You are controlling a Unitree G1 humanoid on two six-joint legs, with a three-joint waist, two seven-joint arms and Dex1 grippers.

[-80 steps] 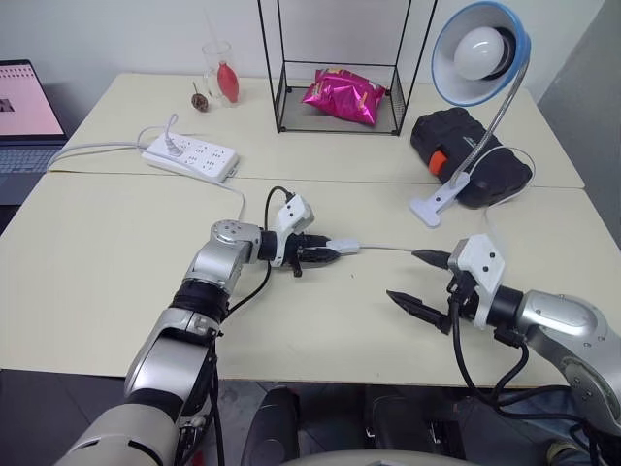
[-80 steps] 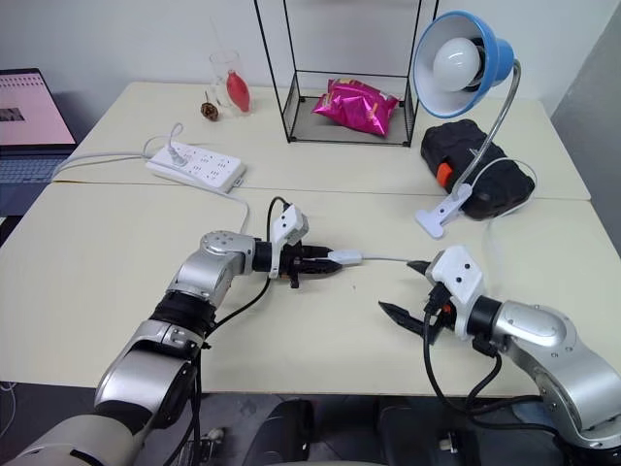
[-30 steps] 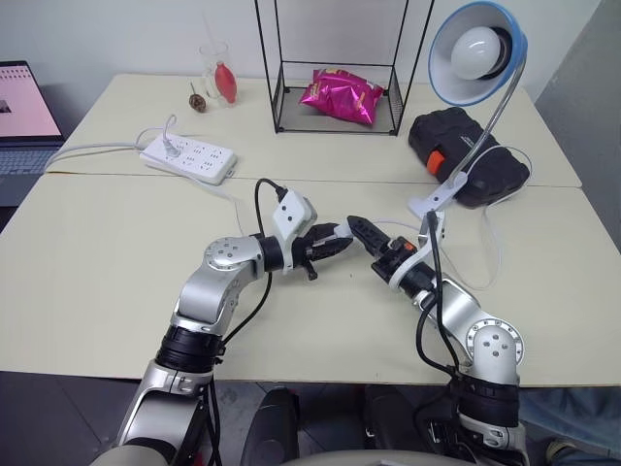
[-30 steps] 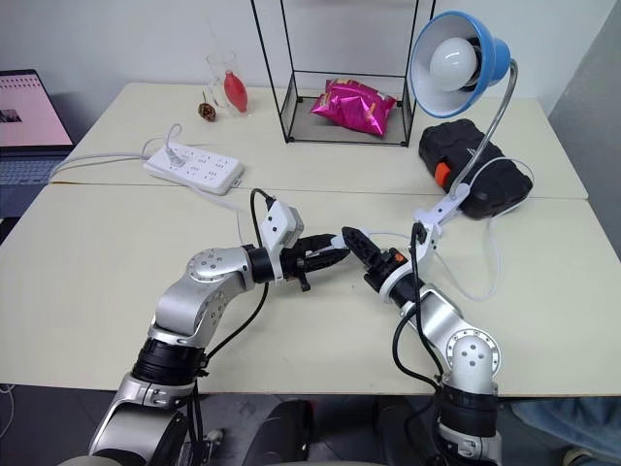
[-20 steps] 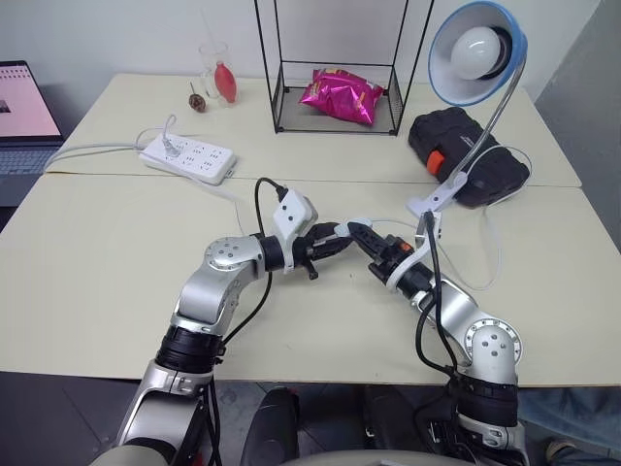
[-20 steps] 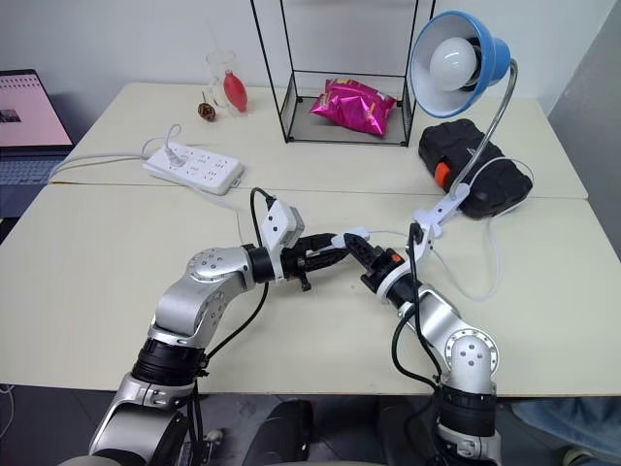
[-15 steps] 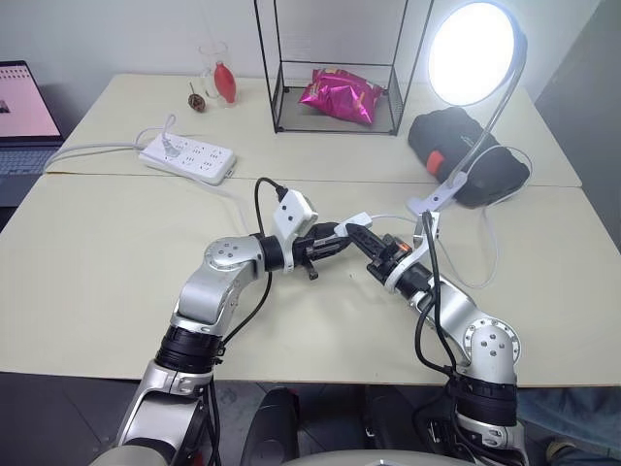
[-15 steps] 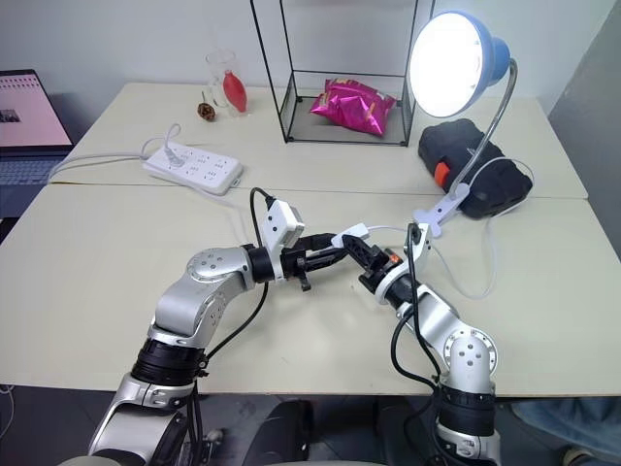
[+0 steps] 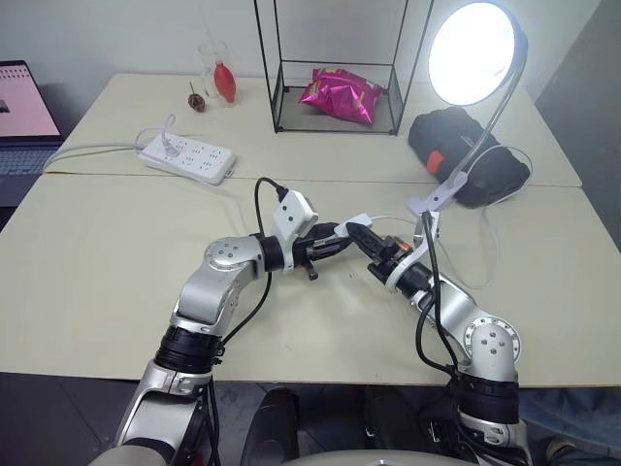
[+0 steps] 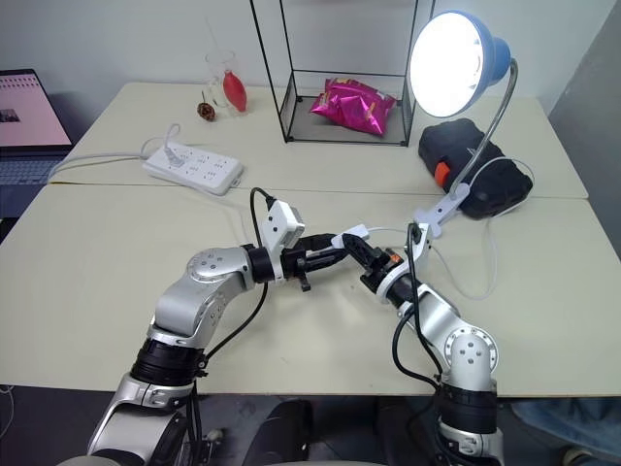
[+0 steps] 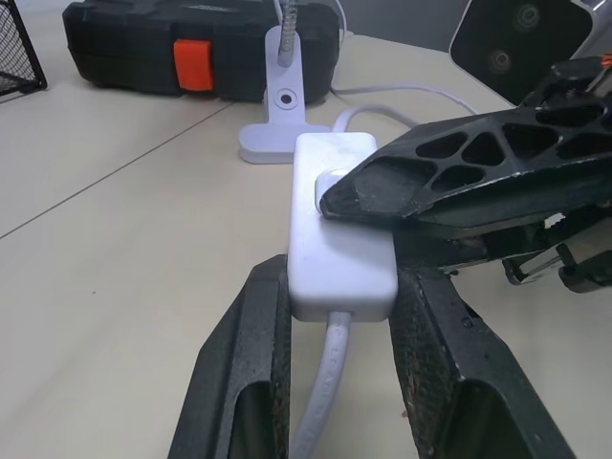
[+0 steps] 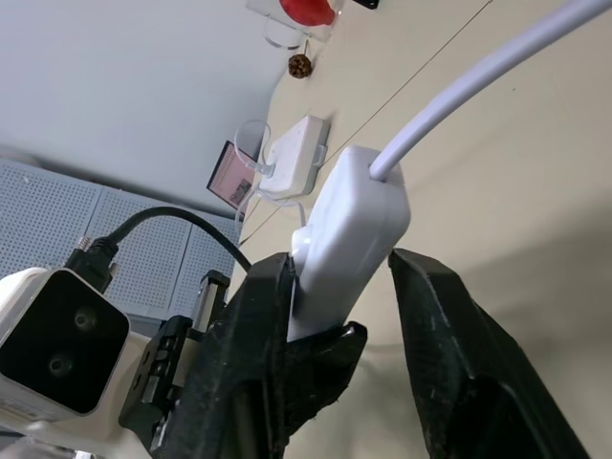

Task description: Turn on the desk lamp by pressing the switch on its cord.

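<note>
The desk lamp [image 9: 473, 53] glows bright at the back right, its white clamp base [image 9: 432, 199] resting on the table. The cord [image 9: 493, 248] loops from the base to the small white switch [image 9: 357, 221], held above the table's middle. My left gripper [image 11: 339, 277] is shut on the switch [image 11: 339, 225] across its near end. My right gripper [image 12: 341, 260] comes in from the right and straddles the switch [image 12: 354, 239], open. One right fingertip [image 11: 359, 191] rests by the button on top. The other finger stands a little apart from the switch.
A white power strip [image 9: 190, 158] lies at the back left, beside a laptop [image 9: 24, 107]. A black wire rack [image 9: 281, 97] with a pink bag [image 9: 342, 95] stands at the back, next to a glass [image 9: 218, 70]. A black case [image 9: 475, 155] sits behind the clamp.
My right gripper came in from the right and closed over the switch held by my left gripper. The lamp lit up. The right fingers have since eased apart slightly.
</note>
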